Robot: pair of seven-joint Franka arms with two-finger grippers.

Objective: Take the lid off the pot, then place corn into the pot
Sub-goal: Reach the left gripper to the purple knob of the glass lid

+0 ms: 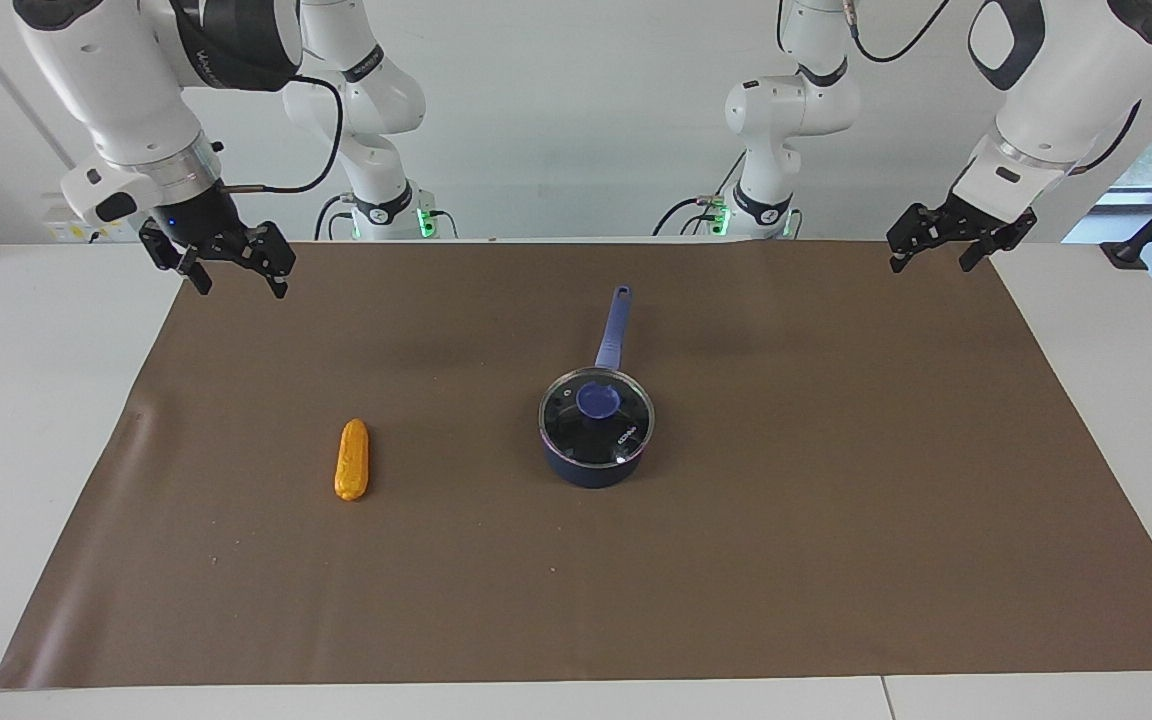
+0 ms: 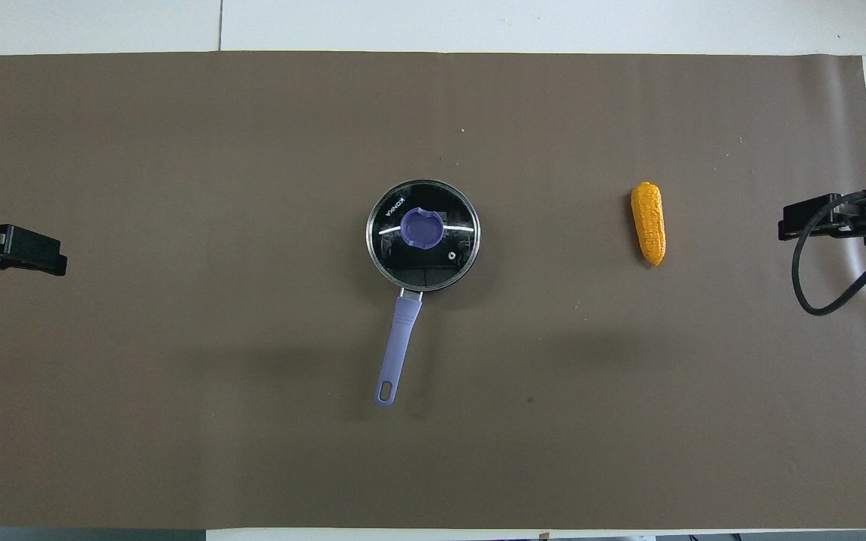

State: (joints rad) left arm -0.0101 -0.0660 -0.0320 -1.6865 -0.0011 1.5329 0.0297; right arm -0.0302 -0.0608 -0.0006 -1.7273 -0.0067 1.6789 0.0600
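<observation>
The dark blue pot (image 1: 591, 468) stands in the middle of the brown mat, its light blue handle (image 1: 613, 328) pointing toward the robots. The glass lid (image 1: 626, 428) with a blue knob (image 1: 598, 400) sits closed on it. The pot's handle (image 2: 397, 347) and the lid (image 2: 448, 225) also show in the overhead view. The orange-yellow corn (image 1: 352, 460) lies on the mat beside the pot, toward the right arm's end; it also shows in the overhead view (image 2: 649, 223). My right gripper (image 1: 238, 283) hangs open and empty over the middle of the mat's right edge. My left gripper (image 1: 931, 264) hangs open and empty over the middle of the mat's left edge.
The brown mat (image 1: 796, 520) covers most of the white table (image 1: 16, 400). A black cable (image 2: 816, 285) loops down from the right gripper (image 2: 809, 222). The left gripper (image 2: 27, 255) shows at the overhead view's edge.
</observation>
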